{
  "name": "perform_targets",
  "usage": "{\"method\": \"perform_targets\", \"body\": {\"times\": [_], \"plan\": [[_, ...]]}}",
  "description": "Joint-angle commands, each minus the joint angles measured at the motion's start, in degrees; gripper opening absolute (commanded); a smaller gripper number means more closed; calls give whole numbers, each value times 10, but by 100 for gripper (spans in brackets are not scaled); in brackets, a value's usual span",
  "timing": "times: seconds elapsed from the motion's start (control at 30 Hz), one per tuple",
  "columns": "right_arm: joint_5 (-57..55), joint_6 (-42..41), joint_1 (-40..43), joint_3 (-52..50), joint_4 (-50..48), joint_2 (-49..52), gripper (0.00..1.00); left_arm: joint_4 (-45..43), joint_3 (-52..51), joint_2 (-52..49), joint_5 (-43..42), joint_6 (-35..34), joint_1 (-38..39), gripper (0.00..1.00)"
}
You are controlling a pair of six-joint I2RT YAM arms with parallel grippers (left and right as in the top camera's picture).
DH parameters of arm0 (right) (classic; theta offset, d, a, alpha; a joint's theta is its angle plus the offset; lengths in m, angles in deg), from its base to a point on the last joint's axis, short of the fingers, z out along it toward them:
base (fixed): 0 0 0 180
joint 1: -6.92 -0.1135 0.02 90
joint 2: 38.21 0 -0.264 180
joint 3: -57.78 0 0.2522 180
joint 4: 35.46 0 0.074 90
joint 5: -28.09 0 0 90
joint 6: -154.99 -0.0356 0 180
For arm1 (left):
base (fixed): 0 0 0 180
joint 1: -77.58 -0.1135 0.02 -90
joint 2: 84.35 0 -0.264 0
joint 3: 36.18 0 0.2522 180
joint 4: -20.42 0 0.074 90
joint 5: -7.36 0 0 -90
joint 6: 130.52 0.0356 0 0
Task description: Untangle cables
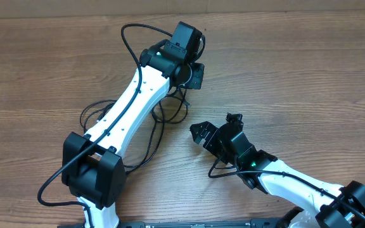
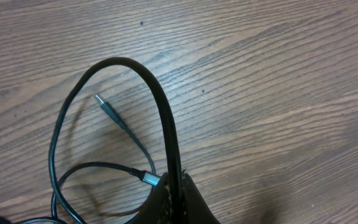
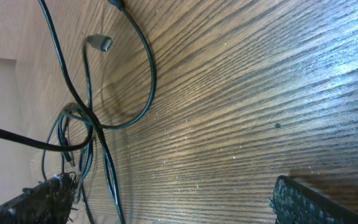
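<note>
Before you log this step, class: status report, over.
Left gripper shut on cable. Right gripper open, empty. Cables knotted. Left arm over part of them.

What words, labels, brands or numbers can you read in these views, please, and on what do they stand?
None: no view shows any readable text.
The cables, plugs, arms and table bear no visible lettering, labels or numbers.
</note>
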Motion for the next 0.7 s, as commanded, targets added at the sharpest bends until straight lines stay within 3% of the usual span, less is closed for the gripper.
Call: {"method": "perform_targets", "body": {"times": [0.0, 0.33, 0.67], "plan": [[-4, -2, 1, 0, -3, -7, 100, -3, 15, 14, -9, -10, 1, 4], [-4, -2, 1, 0, -3, -7, 100, -3, 15, 14, -7, -10, 1, 4], [-4, -2, 1, 0, -4, -7, 100, -5, 15, 14, 0, -112, -3, 4]]}}
